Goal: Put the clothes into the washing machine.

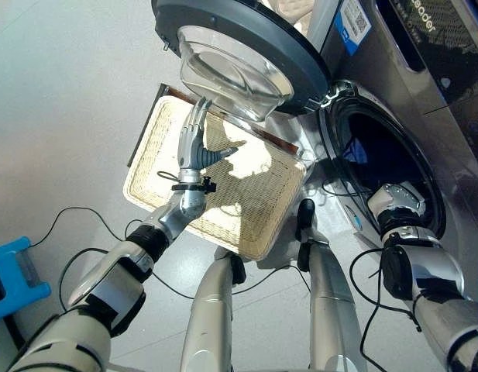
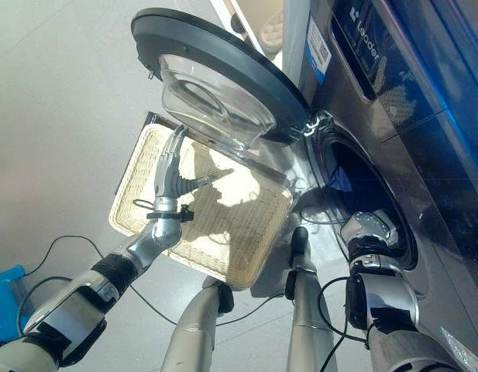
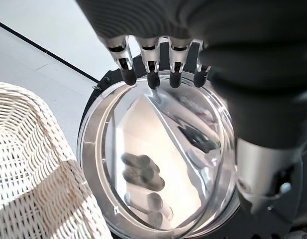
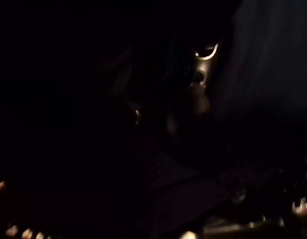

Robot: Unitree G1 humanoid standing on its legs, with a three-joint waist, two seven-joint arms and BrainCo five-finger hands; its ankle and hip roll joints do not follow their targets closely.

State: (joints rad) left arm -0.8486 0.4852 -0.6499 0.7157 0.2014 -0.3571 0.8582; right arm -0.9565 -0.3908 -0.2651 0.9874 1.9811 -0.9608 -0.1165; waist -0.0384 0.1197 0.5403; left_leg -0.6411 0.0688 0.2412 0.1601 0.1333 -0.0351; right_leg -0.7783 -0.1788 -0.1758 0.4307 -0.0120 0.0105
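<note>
clothes: none left in wicker basket [image 1: 254, 213]. right hand [image 1: 395, 203] reaches into washing machine [image 2: 378, 116] drum, fingers hidden, can't tell. left hand [image 1: 197, 143] flat, fingers straight near open door [image 1: 246, 46]. nearly done; door needs shutting.

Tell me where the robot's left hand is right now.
In the left eye view, the left hand reaches up over the wicker basket, its straight fingers near the glass of the open washer door.

The right hand is hidden inside the dark round drum opening [image 1: 386, 147] of the grey front-loading washing machine [image 2: 393, 116]; its wrist view is nearly black. Blue cloth [image 1: 361, 153] inside is barely discernible.
</note>
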